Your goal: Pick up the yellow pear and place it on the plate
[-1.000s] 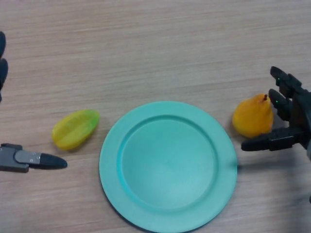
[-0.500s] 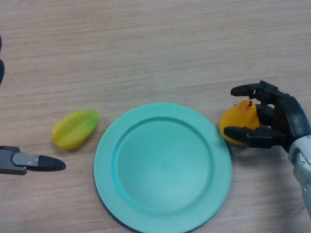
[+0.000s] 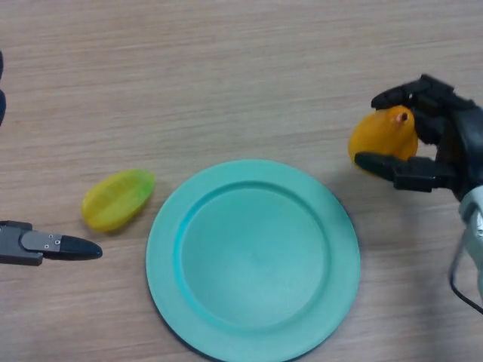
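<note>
No text, label, brand, number or sign can be read anywhere in the head view. The plate (image 3: 253, 260) in the lower middle of the frame has a plain surface, the yellow pear (image 3: 383, 136) at the upper right has bare skin, and the yellow-green fruit (image 3: 117, 199) at the left carries no sticker. The wooden table (image 3: 226, 75) shows only its grain, and neither hand bears any readable marking.

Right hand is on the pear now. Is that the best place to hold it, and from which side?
Yes: the right hand wraps the yellow pear at its wide belly from the right, thumb below, fingers over the stem end. That is its fullest part.
</note>
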Controlling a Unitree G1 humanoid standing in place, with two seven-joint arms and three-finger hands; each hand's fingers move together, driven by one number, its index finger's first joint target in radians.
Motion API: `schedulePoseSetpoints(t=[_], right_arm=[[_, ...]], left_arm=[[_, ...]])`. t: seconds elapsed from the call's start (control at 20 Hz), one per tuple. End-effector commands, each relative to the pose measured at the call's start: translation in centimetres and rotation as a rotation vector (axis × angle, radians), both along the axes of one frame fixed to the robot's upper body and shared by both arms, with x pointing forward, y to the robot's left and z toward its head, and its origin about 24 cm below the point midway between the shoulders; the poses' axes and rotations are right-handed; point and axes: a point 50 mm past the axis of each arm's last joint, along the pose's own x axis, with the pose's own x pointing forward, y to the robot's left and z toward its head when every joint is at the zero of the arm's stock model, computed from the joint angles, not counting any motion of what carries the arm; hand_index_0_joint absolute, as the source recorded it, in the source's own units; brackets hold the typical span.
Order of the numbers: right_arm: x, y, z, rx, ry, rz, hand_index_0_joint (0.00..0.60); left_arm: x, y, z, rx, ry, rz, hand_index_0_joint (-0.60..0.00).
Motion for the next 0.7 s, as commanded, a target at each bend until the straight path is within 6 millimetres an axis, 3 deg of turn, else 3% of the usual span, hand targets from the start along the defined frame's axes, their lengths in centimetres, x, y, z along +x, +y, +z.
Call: schedulePoseSetpoints(t=[0.05,0.2,0.45,0.6,0.7], right_arm=[[-0.9,0.4,4.5,0.022,-0.218,0.003,0.6],[-2.3,3.0,4.1,0.081,-0.201,0.056,0.6],[-4.2,7.3,0.1,0.104,-0.107,0.096,0.6],[-5.0,9.0,-1.9,0.069,-0.079,0.103,0.6],[-5.3,9.1,-3.2,0.036,-0.064,0.092,0.6]], left_arm=[[-0.7,0.4,3.6,0.076,-0.221,0.017,0.0],[-0.4,0.0,3.8,0.074,-0.239,0.007,0.0],[0.0,-0.4,3.5,0.037,-0.232,-0.042,0.0],[0.3,-0.6,3.5,0.01,-0.235,-0.054,0.0],[0.3,-0.8,3.5,-0.006,-0.241,-0.063,0.0]])
